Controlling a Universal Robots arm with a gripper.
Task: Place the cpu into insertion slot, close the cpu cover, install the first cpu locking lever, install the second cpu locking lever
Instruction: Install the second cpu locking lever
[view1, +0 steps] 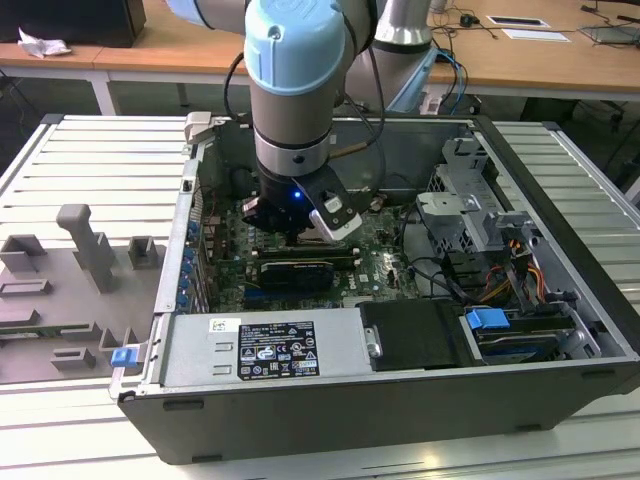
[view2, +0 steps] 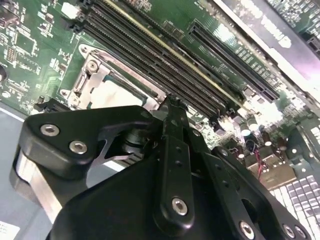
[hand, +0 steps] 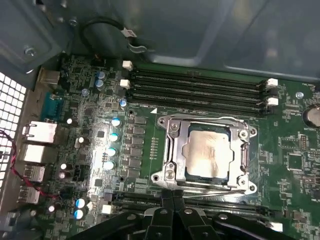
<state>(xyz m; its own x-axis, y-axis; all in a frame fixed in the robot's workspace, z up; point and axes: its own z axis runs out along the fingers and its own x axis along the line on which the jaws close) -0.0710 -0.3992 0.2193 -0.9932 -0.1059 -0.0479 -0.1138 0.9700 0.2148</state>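
Cpu (hand: 209, 156) seated in the slot (hand: 172, 161), pale face up. Cover (hand: 181, 134) down flat around it, on the board beside the memory slots (hand: 197, 92). Gripper (hand: 172, 194) low at the socket's edge, fingers (hand: 166, 201) pressed together, holding nothing. In the exterior view the arm (view1: 295, 70) reaches down into the open case (view1: 400, 400) on the slatted surface (view1: 90, 170).

Open computer case (view1: 560, 190) lies on a slatted metal surface (view1: 90, 160), with a grey fixture block (view1: 85, 245) on the exterior view's left. Inside: green motherboard (hand: 90, 125), long black memory slots (hand: 200, 92), and a blue-tabbed drive bay (view1: 490, 322) on the exterior view's right. Labelled power supply (view1: 265, 350) sits along the near wall.
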